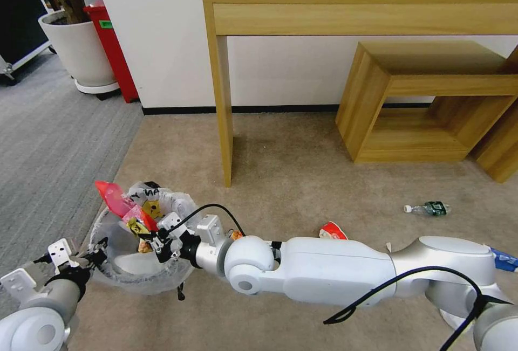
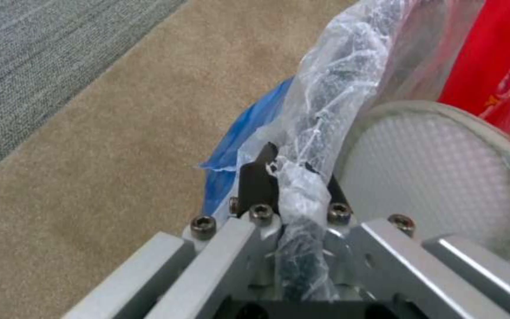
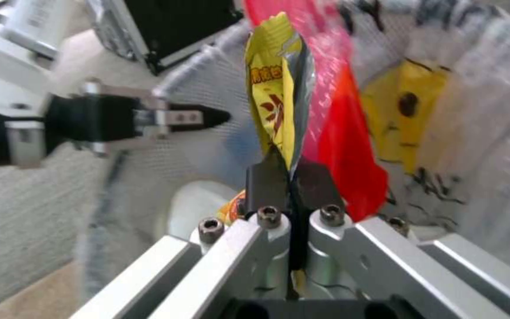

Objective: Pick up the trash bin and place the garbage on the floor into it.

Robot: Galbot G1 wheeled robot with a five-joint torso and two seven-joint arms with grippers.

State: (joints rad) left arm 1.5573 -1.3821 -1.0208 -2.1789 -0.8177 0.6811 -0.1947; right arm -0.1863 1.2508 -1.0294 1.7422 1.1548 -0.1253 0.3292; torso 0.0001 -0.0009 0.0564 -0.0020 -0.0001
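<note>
Trash bin: on the beige floor at my lower left, red bag sticking up | My left gripper: jaws pinching the bin's bagged rim | My right gripper: over the bin, jaws clamping a yellow wrapper | Bottle: apparently green-labelled, lies well apart to the right
</note>
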